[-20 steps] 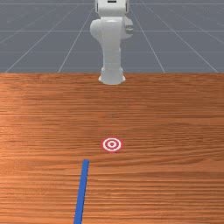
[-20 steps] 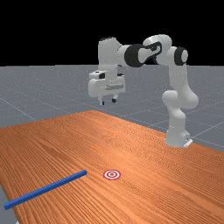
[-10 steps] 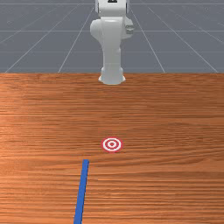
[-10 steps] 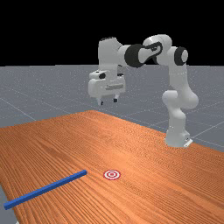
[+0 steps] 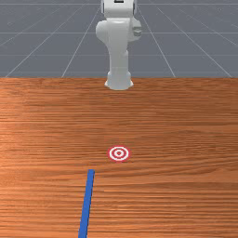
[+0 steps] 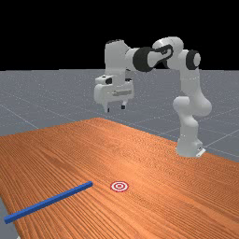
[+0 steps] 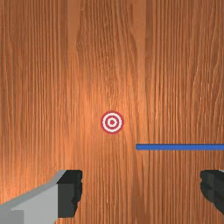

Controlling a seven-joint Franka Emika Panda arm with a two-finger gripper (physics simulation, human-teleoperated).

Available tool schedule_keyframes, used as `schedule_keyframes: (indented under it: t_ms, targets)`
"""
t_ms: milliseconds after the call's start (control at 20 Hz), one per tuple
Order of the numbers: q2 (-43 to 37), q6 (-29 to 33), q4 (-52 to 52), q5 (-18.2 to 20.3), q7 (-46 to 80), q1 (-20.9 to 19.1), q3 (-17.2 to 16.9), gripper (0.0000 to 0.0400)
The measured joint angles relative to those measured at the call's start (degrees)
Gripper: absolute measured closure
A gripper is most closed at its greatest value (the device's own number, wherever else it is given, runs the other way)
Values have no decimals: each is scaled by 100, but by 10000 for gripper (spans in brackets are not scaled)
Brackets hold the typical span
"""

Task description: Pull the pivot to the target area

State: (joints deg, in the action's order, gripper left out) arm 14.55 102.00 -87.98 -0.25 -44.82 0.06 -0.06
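Aloft, the arm (image 6: pixel 144 59) reaches leftward across the far view's upper half. Its tool (image 6: pixel 115 109) points down over the worktop (image 6: pixel 163 177), left of centre, released, fingers (image 7: pixel 70 192) wide apart

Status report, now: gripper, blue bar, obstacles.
Gripper open, holding nothing, up above the table. Blue bar lying flat, not on the target. No obstacle seen between bar and target.

A blue bar (image 5: pixel 87 204) runs off the front view's btm edge, w/ the wrist view's edge cropping it & both fingers (image 7: pixel 68 197). Front view's top cuts the arm (image 5: pixel 119 51); frame edges cut the desk (image 5: pixel 186 130) in all 3 pics.
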Motion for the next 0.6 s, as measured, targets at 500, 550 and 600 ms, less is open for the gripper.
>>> schedule_keyframes:
  t_ms: [500, 550, 600]
  targets:
    - [45, -72, 60, -1, -11, 1, 2, 0]
    - [32, -53, 34, -1, -11, 1, 2, 0]
    - [22, -38, 18, -1, -11, 1, 2, 0]
